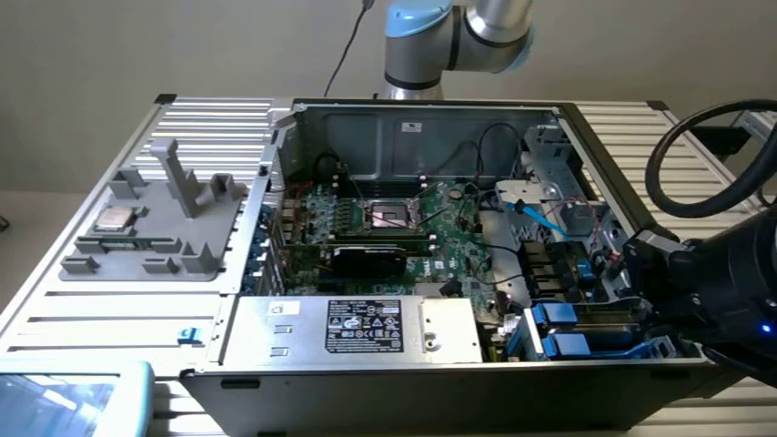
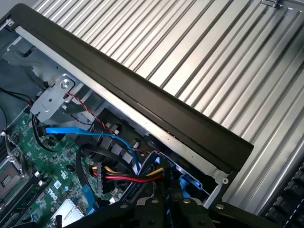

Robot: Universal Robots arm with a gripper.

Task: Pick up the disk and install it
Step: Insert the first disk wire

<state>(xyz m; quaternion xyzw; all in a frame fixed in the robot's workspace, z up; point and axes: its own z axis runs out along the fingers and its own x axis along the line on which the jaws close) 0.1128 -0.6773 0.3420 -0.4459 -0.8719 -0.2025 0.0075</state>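
Cropped at the top edge of the exterior view: arm (image 1: 456, 36), above its blue-capped joint. Cropped at that view's right edge: black cable loop (image 1: 711, 155) and dark wrist body (image 1: 729, 291), the latter masking part of the drive bays (image 1: 570, 332). Cropped at the bottom edge, toward the exterior view's left: pale blue-framed teach pendant. Too small to read: print on the sticker (image 1: 368, 326) of the silver box (image 1: 279, 328). In the wrist view, end effector (image 2: 166, 204) cropped at the frame edge, tips sunk among cables (image 2: 128, 178), anything between them not discernible.

Blue cable (image 2: 90, 132) and red-yellow wires (image 2: 135, 177) crowd the bay (image 2: 124, 142) under the case rim (image 2: 142, 92); the ribbed table (image 2: 213, 52) lies open.
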